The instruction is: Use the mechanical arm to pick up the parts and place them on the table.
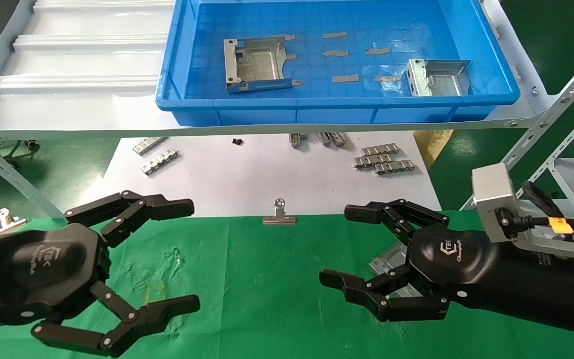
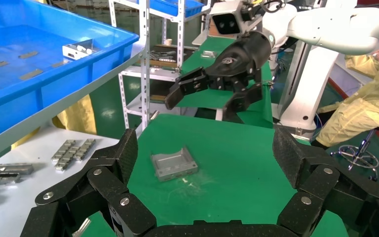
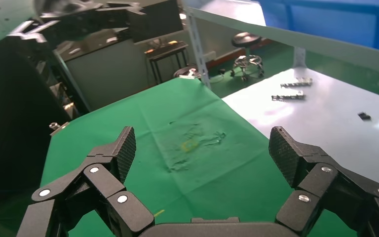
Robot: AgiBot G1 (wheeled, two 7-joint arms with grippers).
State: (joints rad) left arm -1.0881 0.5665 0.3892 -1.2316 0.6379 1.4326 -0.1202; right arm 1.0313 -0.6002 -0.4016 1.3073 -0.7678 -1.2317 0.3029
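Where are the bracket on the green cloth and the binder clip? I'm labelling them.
bracket (image 2: 173, 164), left wrist view, its flat base.
binder clip (image 1: 279, 219), head view, its silver body.

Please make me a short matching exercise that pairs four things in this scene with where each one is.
Things:
1. bracket with the flat tray side up
2. third bracket
3. binder clip
4. ridged metal strips

Places:
A. on the white paper
B. at the edge where the paper meets the green cloth
C. inside the blue bin
D. on the green cloth, below the open right gripper

Pairs: 1-C, 2-D, 3-B, 4-A
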